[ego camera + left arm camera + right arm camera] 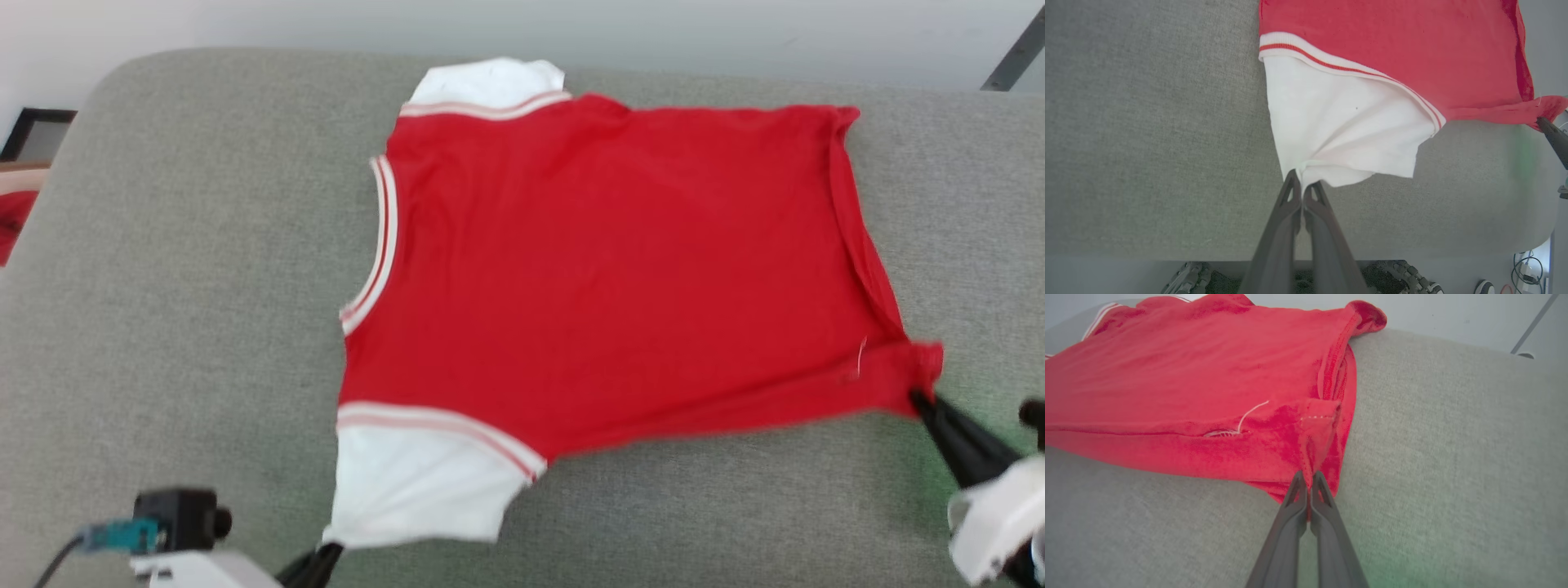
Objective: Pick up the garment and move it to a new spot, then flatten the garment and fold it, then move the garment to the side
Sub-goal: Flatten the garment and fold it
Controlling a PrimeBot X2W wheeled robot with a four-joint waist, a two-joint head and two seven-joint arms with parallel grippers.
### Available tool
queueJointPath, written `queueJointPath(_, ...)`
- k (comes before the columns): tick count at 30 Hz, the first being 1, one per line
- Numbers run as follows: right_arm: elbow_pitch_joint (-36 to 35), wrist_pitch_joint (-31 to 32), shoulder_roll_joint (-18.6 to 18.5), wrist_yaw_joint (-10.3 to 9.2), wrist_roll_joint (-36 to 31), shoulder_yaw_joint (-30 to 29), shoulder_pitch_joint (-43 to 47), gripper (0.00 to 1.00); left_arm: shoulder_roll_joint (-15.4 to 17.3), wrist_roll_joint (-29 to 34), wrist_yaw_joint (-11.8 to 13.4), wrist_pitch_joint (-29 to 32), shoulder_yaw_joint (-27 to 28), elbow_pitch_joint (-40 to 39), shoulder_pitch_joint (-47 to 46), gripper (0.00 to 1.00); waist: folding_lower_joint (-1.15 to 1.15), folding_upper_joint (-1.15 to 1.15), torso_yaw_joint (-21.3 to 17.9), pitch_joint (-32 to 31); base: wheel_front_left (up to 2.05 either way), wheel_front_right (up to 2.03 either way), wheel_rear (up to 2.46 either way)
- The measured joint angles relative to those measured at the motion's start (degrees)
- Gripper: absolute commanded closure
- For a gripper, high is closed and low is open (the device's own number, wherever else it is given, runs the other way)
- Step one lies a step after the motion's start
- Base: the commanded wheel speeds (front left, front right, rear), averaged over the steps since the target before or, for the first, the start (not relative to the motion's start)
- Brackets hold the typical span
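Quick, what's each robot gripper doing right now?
Left gripper: closed, holding the garment by its white sleeve.
Right gripper: closed, holding the garment by a red bottom corner.

A: Where does the head view look from?
B: High up, forward and down over the whole garment (pixel 612 269) on the grey bench (pixel 188 245).
A: And the wrists?
B: Both close and low, looking along the left tool (pixel 1301 185) and the right tool (pixel 1309 477). The left wrist view also catches the right tool's tip.
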Motion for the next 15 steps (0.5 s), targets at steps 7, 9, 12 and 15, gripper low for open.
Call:
queueJointPath(7,-7.7,3.9,1.6,0.0,-1.5,-5.0,12.1,1.0,1.7,-6.1,3.0,-3.7,1.9,-3.5,8.4,1.0,0.0,0.0,-0.6,-0.2,0.0,0.0,0.0)
queueJointPath(9,-9.8,5.2,1.4,0.0,-1.9,-5.1,15.2,1.0,1.8,-7.3,3.2,-4.2,2.7,-3.9,10.3,1.0,0.0,0.0,-0.7,0.0,0.0,0.0,0.0)
queueJointPath(12,-12.3,6.7,1.5,0.0,-1.0,-5.7,18.9,1.0,2.2,-8.2,3.4,-4.8,4.0,-4.2,12.8,1.0,0.0,0.0,-0.7,0.3,0.0,0.0,0.0)
queueJointPath(15,-14.7,8.0,1.3,0.0,0.1,-6.2,20.9,1.0,2.6,-8.2,3.7,-5.1,5.3,-5.0,14.3,1.0,0.0,0.0,-0.9,0.7,0.0,0.0,0.0)
